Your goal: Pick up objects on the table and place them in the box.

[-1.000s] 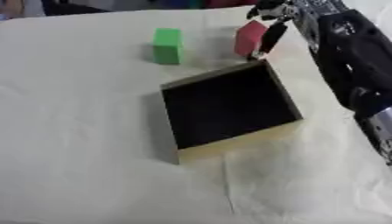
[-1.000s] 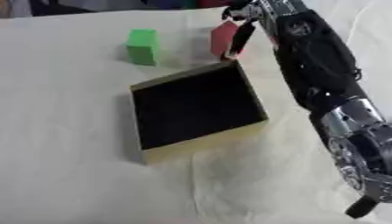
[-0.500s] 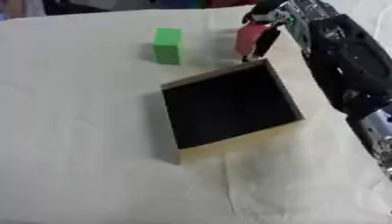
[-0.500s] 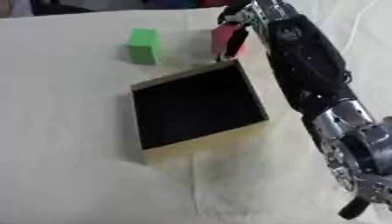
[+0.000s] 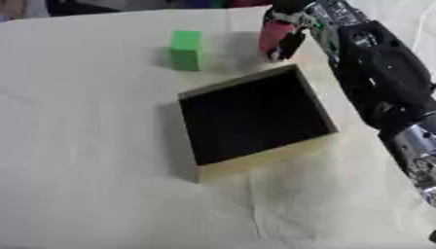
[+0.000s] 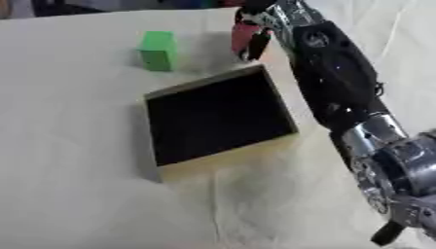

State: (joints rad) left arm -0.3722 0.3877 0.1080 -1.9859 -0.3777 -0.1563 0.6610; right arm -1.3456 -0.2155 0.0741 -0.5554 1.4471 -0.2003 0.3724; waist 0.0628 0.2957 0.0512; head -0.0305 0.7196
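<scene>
Green block (image 5: 186,49), red block (image 5: 274,35), one box (image 5: 254,115)

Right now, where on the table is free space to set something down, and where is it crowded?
Bare cloth lies left of the shallow black-lined cardboard box and in front of it. The box is empty. It is crowded at the box's far right corner: there the right hand grips the red block. The green block stands further left.

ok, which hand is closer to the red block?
Right. The right hand is on the red block, fingers curled round it just beyond the box's far right corner. The left hand shows in neither view.
</scene>
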